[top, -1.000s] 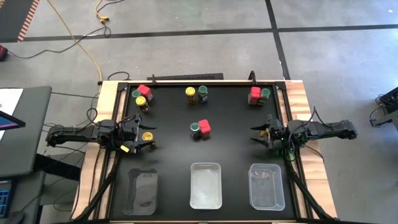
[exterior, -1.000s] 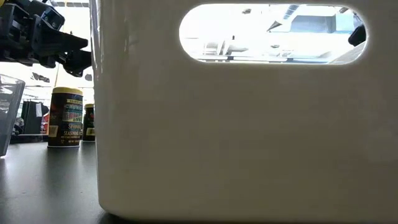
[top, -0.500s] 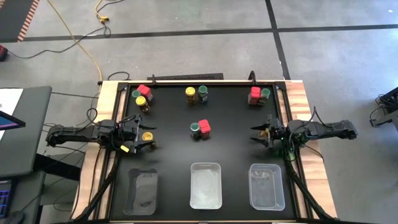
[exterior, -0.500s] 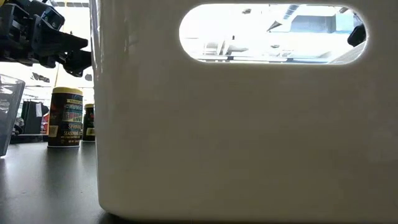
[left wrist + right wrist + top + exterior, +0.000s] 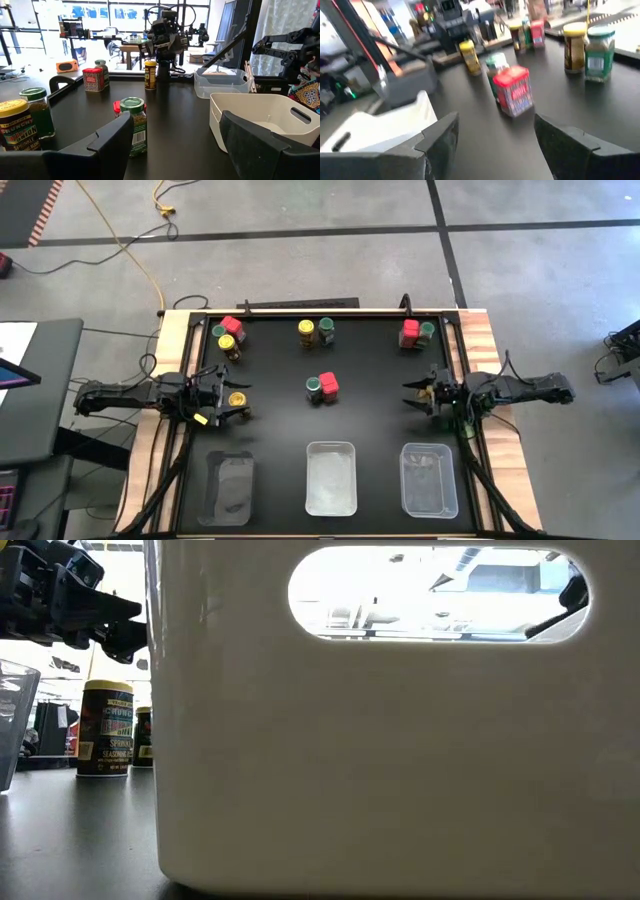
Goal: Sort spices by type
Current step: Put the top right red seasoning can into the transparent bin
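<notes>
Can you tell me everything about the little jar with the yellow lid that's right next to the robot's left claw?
The yellow-lidded jar is a small dark spice jar with a round yellow lid and a yellow and blue printed label. It stands upright on the black table, alone, near the left edge, apart from the other jars. The left claw hangs above and around it with its fingers spread open, not gripping it. In the low view the jar sits on the table with the claw just over its lid.
</notes>
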Tool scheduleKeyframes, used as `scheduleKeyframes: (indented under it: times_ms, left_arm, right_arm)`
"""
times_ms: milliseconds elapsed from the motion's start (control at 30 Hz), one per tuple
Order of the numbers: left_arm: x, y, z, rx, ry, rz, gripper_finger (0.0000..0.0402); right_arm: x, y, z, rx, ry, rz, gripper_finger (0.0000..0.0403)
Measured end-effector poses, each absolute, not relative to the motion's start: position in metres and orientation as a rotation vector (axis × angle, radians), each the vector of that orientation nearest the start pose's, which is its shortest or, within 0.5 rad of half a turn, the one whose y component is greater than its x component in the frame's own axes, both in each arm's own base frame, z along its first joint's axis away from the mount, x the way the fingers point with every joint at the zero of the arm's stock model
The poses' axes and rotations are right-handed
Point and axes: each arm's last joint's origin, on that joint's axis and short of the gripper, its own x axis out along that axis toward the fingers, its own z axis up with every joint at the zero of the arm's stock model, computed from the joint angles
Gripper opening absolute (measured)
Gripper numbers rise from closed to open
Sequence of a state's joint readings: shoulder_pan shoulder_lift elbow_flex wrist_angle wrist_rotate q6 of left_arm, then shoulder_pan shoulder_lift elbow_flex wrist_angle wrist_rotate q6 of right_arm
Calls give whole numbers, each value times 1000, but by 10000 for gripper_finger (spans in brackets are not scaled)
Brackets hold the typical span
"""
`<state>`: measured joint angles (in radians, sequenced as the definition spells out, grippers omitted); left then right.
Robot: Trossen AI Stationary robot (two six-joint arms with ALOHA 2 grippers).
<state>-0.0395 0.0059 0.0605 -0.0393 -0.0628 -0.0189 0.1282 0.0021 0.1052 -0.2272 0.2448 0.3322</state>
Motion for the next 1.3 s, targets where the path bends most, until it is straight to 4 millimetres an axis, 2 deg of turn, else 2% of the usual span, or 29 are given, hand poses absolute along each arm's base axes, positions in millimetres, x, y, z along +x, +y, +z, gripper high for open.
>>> scheduleKeyframes:
  times_ms: [267,433,533,800,1100,1300]
  left_arm:
    - [94,-2,180,-20,-15,23,281]
    - [94,-2,180,-20,-15,23,281]
    - [94,-2,180,-20,-15,23,281]
    - [94,-2,180,-20,-15,23,281]
    - [94,-2,180,-20,-15,23,281]
    - [94,-2,180,-20,-15,23,281]
  right_arm:
    - [89,-1,189,269,-12,-187,301]
    - [86,-3,199,278,-29,-208,352]
    - [83,-3,205,253,38,-219,391]
    - [84,-5,225,186,107,-254,393]
    - [92,-5,222,266,150,-270,396]
    - [97,-7,226,291,104,-300,399]
